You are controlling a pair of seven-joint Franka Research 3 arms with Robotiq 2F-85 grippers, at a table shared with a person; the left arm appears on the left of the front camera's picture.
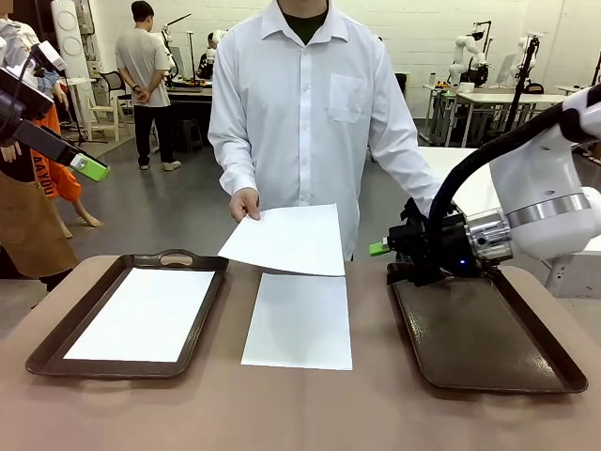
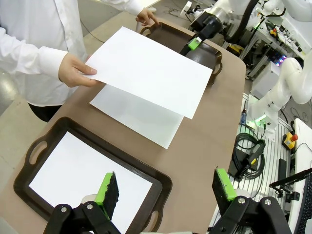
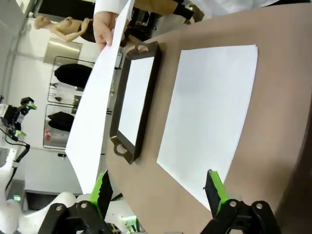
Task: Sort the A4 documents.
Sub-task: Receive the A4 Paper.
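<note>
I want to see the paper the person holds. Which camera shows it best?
The left wrist view: the whole held sheet shows from above, pinched by the person's hand. The front view shows it flatter; the right wrist view, a narrow slanted strip.

White A4 docs [image 1: 297, 321]: 1 flat in L tray [image 1: 80, 319], 1 flat beside it, 1 held tilted above that.

Front view across table [image 1: 188, 413] at person [image 1: 300, 103], left wrist from above, right wrist sideways — sharing centre sheet [image 1: 299, 321].
</note>
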